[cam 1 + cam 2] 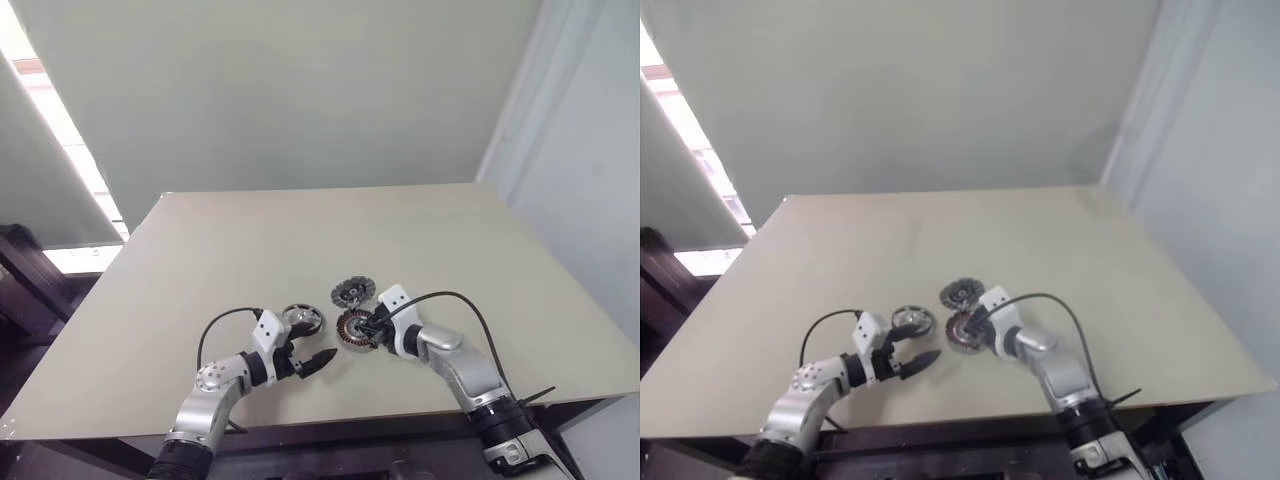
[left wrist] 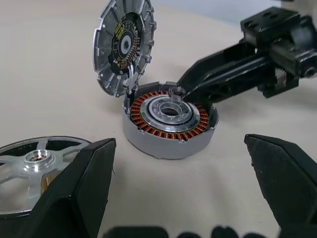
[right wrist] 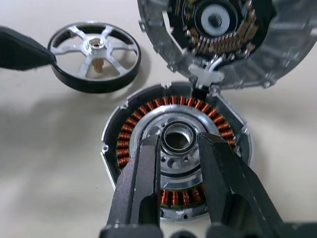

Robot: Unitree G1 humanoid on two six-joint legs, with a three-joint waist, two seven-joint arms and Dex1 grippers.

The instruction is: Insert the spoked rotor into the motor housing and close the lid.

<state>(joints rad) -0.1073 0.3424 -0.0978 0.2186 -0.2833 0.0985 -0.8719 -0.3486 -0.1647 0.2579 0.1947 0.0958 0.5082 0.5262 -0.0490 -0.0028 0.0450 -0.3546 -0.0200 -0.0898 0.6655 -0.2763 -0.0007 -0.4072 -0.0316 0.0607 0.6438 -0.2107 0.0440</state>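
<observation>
The spoked rotor (image 3: 94, 54) lies flat on the table (image 1: 250, 240), not yet in the motor housing (image 3: 173, 153), so the main step is undone. The housing sits near the table's front edge, about midway along it, its copper windings and bright centre bearing exposed. The lid (image 2: 124, 45) stands tilted up at the housing's far rim, apparently hinged there by a small tab, so it is open and closing it is also left. The rotor rests just beside the housing, on my left of it, apart from it.

My right gripper (image 3: 178, 148) has its two black fingers narrowly parted, reaching over the housing's near rim with the tips on either side of the centre bearing; it seems to touch or steady the housing there, though I cannot tell whether it truly pinches anything.

My left gripper (image 2: 181, 193) is spread wide and holds nothing. One finger (image 2: 84, 188) hangs just in front of the rotor's rim, the other is well off towards the housing's side.

I judge that the rotor must be grasped by my left gripper next, carried over, seated, then the lid swung down.
</observation>
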